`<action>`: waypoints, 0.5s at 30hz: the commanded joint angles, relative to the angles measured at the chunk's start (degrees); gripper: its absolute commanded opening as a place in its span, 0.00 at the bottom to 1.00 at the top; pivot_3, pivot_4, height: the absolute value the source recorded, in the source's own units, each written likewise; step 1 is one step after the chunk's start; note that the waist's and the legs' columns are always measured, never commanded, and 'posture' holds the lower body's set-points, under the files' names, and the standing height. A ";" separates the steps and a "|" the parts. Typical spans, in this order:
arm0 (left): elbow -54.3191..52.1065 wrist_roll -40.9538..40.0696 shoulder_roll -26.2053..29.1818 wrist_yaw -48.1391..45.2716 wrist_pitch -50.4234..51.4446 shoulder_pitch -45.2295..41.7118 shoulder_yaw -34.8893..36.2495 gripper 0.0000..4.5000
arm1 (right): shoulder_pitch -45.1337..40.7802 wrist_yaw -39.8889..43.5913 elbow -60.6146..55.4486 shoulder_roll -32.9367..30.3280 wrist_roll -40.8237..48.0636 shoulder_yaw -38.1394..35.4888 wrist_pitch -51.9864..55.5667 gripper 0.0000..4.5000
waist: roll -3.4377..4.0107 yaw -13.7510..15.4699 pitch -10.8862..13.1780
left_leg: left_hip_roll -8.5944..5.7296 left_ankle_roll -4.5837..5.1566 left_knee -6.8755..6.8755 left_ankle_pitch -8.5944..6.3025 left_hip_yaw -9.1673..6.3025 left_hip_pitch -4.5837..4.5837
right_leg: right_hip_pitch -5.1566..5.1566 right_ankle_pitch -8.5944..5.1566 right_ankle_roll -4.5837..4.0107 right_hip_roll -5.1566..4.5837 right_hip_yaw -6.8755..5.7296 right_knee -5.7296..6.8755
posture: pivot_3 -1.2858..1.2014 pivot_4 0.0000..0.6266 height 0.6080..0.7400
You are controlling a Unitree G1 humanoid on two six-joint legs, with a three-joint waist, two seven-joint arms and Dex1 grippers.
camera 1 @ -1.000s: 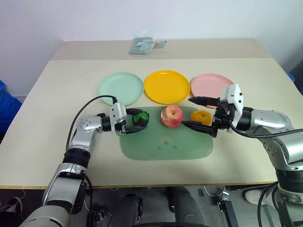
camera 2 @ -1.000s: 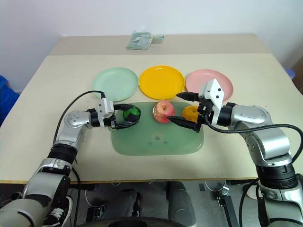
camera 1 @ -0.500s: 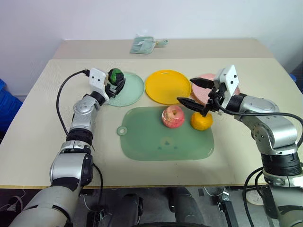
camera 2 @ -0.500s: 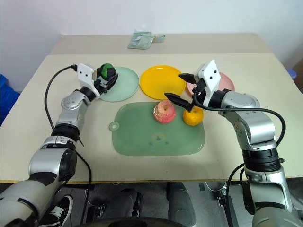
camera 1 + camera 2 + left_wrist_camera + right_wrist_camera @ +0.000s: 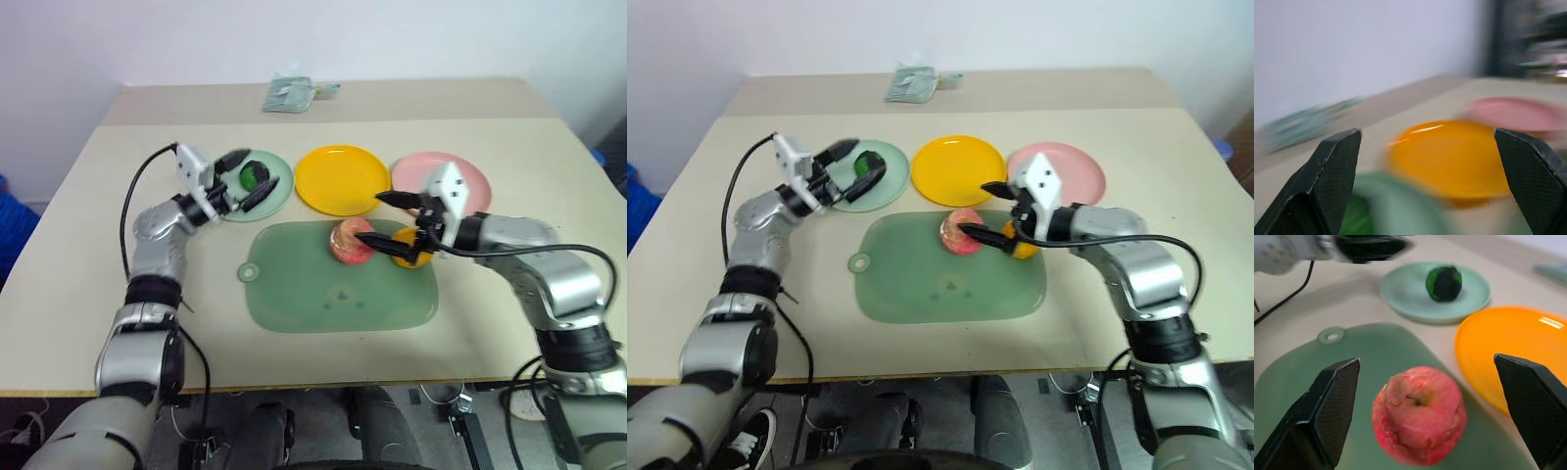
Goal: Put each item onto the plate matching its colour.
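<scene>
Green item (image 5: 1444, 282): resting on mint plate (image 5: 279, 191), its colour match, so that pairing looks done
Left gripper (image 5: 242, 179): spread wide, just beside the item, not touching
Right gripper (image 5: 385, 218): fingers apart, framing red apple (image 5: 1419, 413) on mat (image 5: 304, 294), lined up for a grasp
Orange fruit (image 5: 406, 247): beside apple

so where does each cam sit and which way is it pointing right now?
Head stereo pair: on the head, looking forward and down at the table; shows both arms, open left gripper, open right gripper.
Left wrist: along its own fingers toward the yellow plate.
Right wrist: along its own fingers at the apple.
Shared: right wrist and head both show the green toy on the green plate.
</scene>
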 commanded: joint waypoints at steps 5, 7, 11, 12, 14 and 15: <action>-18.06 -5.60 5.69 -9.69 12.50 10.16 -2.15 0.98 | -5.77 -2.08 3.55 2.89 -5.18 5.81 3.44 1.00 | 0.00 0.54 0.00 | 0.02 -0.01 0.03 0.01 -0.09 -0.04 | -0.02 0.00 0.00 0.02 -0.03 0.02 | 0.52 0.24 1.00; -20.81 -6.29 6.50 -9.37 14.16 11.40 -1.64 0.98 | -6.84 -2.19 4.80 3.01 -6.63 6.71 3.21 1.00 | 0.00 1.11 0.00 | 0.00 -0.01 0.06 0.01 -0.09 -0.05 | 0.00 0.00 -0.01 0.01 -0.03 0.00 | 0.52 0.24 1.00; -25.35 -7.52 7.48 -8.25 17.35 13.24 -1.52 0.98 | -7.46 0.40 5.34 1.41 -7.83 8.97 4.64 1.00 | -0.01 1.14 0.00 | -0.03 0.01 0.06 0.00 -0.08 -0.05 | 0.01 -0.01 -0.01 -0.01 -0.03 -0.03 | 0.52 0.24 1.00; -25.82 -7.52 7.42 -7.83 17.45 13.38 -1.44 0.99 | -7.50 0.44 5.42 1.90 -7.33 8.41 4.94 0.94 | 0.00 1.08 0.00 | -0.03 0.01 0.06 -0.01 -0.08 -0.05 | 0.01 -0.01 -0.01 -0.01 -0.04 -0.04 | 0.52 0.24 1.00; -26.66 -7.16 7.17 -6.77 17.10 13.55 -1.29 1.00 | -7.92 0.38 5.38 2.41 -7.20 7.86 5.12 0.82 | -0.01 1.01 0.00 | -0.03 0.01 0.06 0.00 -0.06 -0.06 | 0.01 -0.01 -0.01 -0.01 -0.04 -0.04 | 0.52 0.24 1.00; -27.02 -7.16 7.15 -6.37 17.45 13.49 -1.37 1.00 | -8.18 0.14 5.34 2.62 -7.05 7.46 5.51 0.71 | -0.01 1.01 0.00 | -0.03 0.00 0.06 0.00 -0.07 -0.05 | 0.01 -0.01 -0.01 0.00 -0.04 -0.03 | 0.52 0.24 1.00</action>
